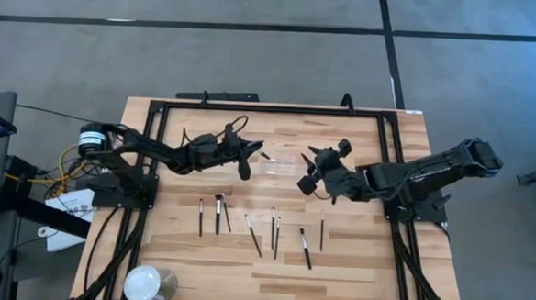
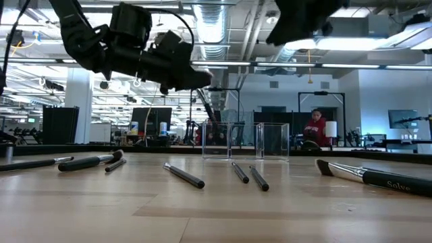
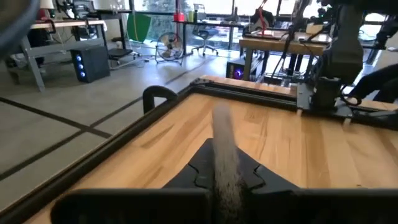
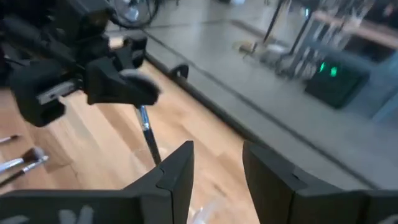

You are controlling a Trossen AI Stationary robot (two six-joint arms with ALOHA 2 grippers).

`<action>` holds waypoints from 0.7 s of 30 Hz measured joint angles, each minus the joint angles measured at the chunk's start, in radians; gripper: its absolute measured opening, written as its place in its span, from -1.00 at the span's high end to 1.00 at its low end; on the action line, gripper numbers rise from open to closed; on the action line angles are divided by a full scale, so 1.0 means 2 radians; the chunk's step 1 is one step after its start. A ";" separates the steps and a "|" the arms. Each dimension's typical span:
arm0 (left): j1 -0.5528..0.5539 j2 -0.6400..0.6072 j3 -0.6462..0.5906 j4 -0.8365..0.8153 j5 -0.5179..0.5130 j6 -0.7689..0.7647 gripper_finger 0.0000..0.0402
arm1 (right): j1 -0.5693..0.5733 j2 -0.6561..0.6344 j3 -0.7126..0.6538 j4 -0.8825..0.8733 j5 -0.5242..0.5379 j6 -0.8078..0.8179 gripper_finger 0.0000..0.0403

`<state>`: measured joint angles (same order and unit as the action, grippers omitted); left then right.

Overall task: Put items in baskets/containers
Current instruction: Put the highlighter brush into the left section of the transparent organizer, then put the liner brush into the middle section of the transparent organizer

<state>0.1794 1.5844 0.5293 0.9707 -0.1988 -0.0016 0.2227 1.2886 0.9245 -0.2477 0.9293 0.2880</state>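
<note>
The left gripper [image 1: 246, 161] is pinching one slim dark brush [image 4: 147, 132] above the wooden slat table [image 1: 353, 274], just left of the clear divided box [image 1: 281, 163]; I cannot tell what is lying in it. The right gripper [image 1: 307, 175] is hanging open just right of the box. Eight loose brushes [image 1: 305, 247] are lying in a row nearer the front edge

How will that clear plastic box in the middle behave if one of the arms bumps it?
The clear box looks thin-walled and empty, so it is probably light and would slide easily on the smooth wooden table. Its tall, upright shape suggests it could tip as well as skid. The walls may flex if squeezed.
</note>
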 joint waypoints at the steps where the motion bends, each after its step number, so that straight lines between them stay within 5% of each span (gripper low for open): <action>1: 0.001 0.003 0.000 0.000 0.001 0.000 0.92 | -0.005 0.005 0.000 -0.006 -0.010 0.014 0.37; 11: 0.002 0.014 0.000 -0.002 0.007 0.013 0.67 | -0.009 0.074 0.000 -0.082 -0.185 0.198 0.35; 21: 0.002 0.011 0.000 0.011 0.000 0.015 0.54 | 0.043 0.135 0.000 -0.161 -0.284 0.401 0.31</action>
<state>0.1833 1.6068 0.5285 0.9932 -0.1996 0.0292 0.3084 1.5587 0.9241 -0.5690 0.3606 1.0900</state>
